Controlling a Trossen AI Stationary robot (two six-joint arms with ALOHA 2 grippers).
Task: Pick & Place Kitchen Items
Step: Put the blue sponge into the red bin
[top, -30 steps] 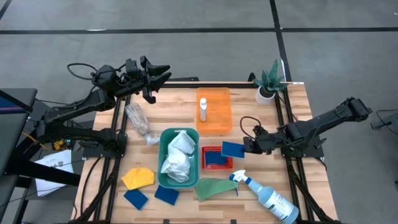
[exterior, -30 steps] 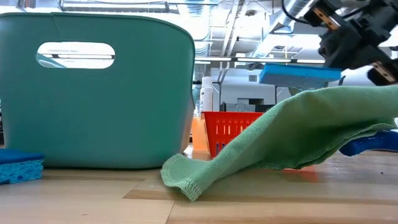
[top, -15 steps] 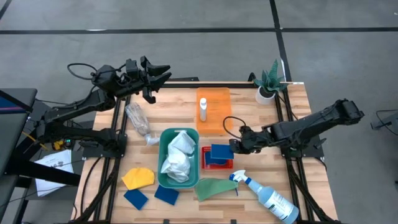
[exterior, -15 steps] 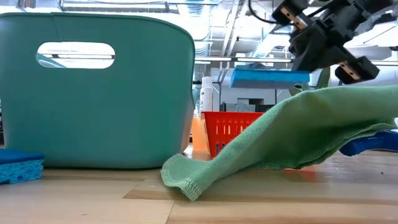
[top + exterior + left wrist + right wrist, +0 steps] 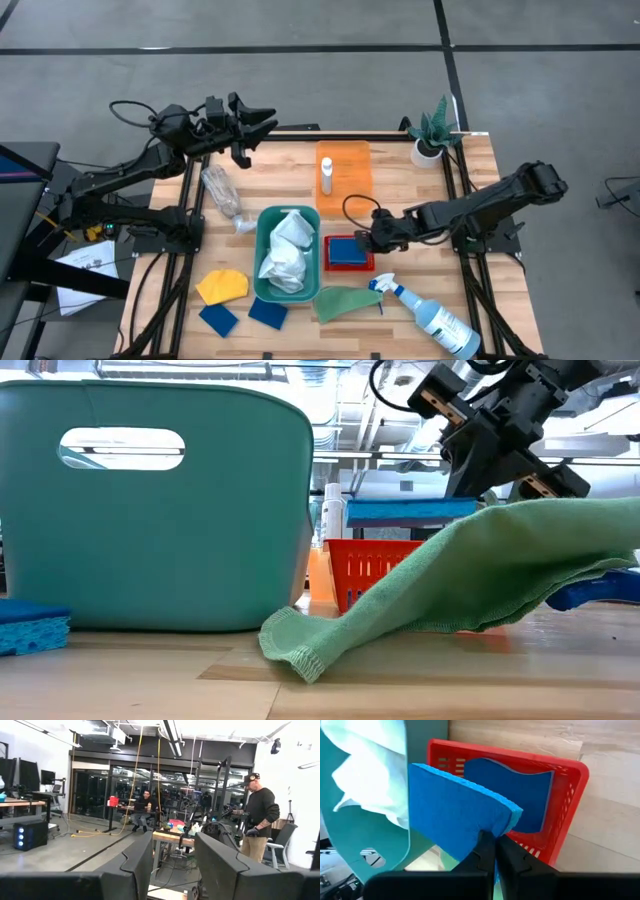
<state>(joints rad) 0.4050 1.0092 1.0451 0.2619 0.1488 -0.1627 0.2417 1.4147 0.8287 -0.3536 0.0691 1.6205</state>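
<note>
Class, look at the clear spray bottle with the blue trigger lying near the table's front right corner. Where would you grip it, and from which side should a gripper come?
Grip the spray bottle across its clear body, midway along, coming straight down from above. It lies flat on the table with its long axis slanted, so the fingers should close across the narrow width. Avoid the blue trigger head: it is irregular and sits close to the green cloth.

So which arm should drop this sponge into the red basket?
Right: its claw holds the blue rectangular sponge over the red plastic basket. The left claw waits off the table's far edge.
</note>
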